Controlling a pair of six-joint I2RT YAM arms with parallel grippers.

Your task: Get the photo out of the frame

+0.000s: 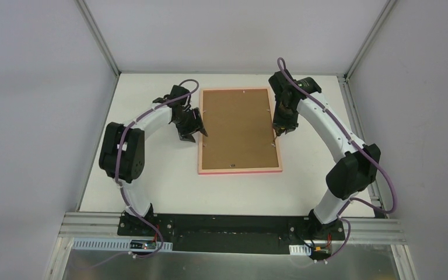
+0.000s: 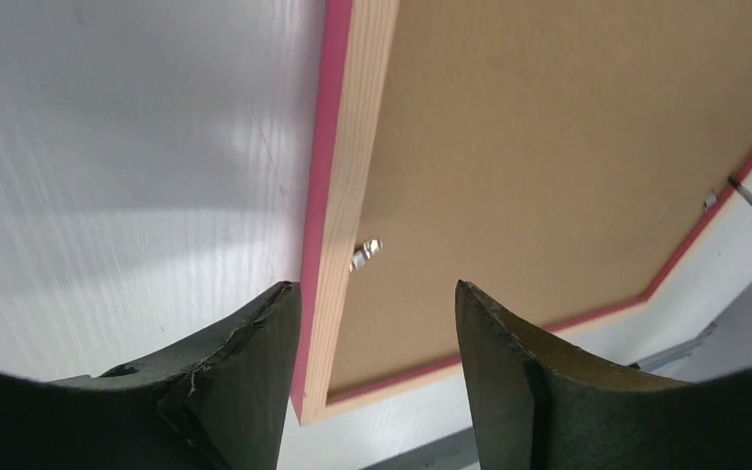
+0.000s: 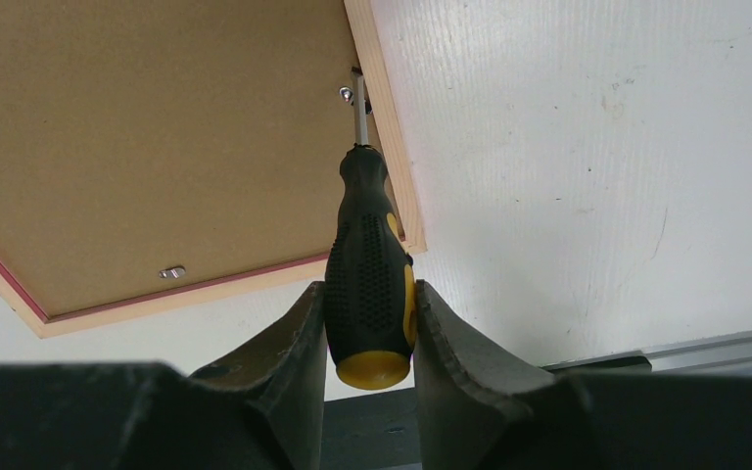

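Observation:
The pink frame (image 1: 240,171) lies face down mid-table, its brown back board (image 1: 239,128) up. The photo's picture side is hidden. My left gripper (image 1: 191,129) is open at the frame's left edge. In the left wrist view its jaws (image 2: 374,286) straddle the wooden rim (image 2: 348,196), just short of a metal tab (image 2: 364,255). My right gripper (image 1: 283,125) is shut on a black-and-yellow screwdriver (image 3: 362,245). The screwdriver's tip rests at a metal tab (image 3: 347,94) on the frame's right edge.
Another tab (image 3: 170,272) shows on the frame's short side. White walls and metal posts close in the table at the back and sides. A black rail (image 1: 233,224) with the arm bases runs along the near edge.

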